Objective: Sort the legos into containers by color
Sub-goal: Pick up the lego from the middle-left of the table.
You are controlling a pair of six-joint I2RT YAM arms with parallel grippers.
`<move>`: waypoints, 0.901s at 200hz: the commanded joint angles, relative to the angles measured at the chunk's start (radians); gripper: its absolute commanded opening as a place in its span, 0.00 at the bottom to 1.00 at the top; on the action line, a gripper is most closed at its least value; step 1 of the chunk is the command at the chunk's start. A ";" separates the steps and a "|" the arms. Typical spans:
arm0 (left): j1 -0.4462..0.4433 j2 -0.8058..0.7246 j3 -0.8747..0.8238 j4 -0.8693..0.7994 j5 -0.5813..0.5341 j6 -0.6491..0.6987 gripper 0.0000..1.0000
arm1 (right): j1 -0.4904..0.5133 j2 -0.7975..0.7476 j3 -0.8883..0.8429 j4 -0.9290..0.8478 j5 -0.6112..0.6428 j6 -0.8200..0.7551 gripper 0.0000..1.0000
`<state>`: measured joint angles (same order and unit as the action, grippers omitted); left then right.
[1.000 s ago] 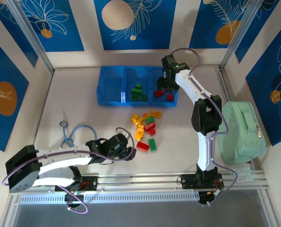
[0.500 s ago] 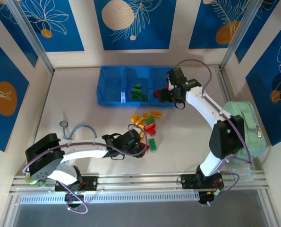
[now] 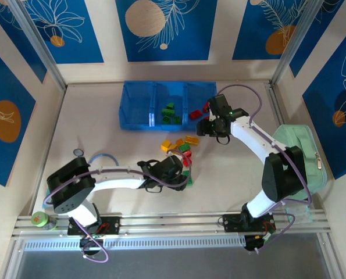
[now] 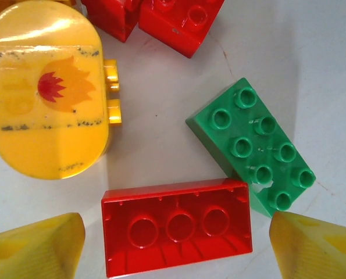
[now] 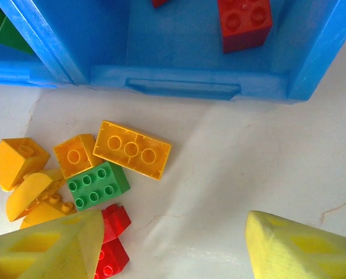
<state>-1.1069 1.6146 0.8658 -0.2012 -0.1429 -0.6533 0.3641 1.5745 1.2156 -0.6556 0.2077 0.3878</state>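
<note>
My left gripper is open low over the loose pile, its yellow fingers on either side of an upside-down red lego, with gaps on both sides. Beside it lie a green lego and a rounded yellow piece with a flame print. My right gripper hangs open and empty just in front of the blue tray. Its right compartment holds red legos, the middle one green legos. Yellow, green and red legos lie on the table.
A mint-green zippered case lies at the right edge, close to the right arm. A stethoscope sits on the left, and a jar with a green lid by the left base. Frame posts and walls ring the table.
The left arm has reached right from the table's left side to the pile, ending over the red lego. The right gripper has pulled back from the tray's right compartment to the table in front.
</note>
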 commanded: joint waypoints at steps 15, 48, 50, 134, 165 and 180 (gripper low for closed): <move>-0.011 0.028 0.038 -0.071 -0.006 0.019 0.83 | -0.011 -0.045 -0.028 0.030 -0.028 0.026 0.66; -0.018 0.048 0.044 -0.069 0.005 0.017 0.83 | -0.011 -0.060 -0.058 0.050 -0.040 0.039 0.66; -0.018 0.051 0.045 -0.070 0.006 0.016 0.83 | -0.012 -0.062 -0.059 0.052 -0.041 0.039 0.66; -0.022 0.118 0.092 -0.091 -0.006 0.000 0.81 | -0.017 -0.088 -0.112 0.071 -0.042 0.048 0.66; -0.023 0.122 0.100 -0.102 -0.013 0.001 0.72 | -0.025 -0.100 -0.138 0.080 -0.045 0.052 0.66; -0.023 0.110 0.097 -0.107 -0.018 0.004 0.67 | -0.029 -0.108 -0.156 0.089 -0.055 0.058 0.66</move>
<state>-1.1198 1.7126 0.9440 -0.3038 -0.1642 -0.6483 0.3439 1.5051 1.0897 -0.5816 0.1825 0.4236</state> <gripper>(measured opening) 0.705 0.658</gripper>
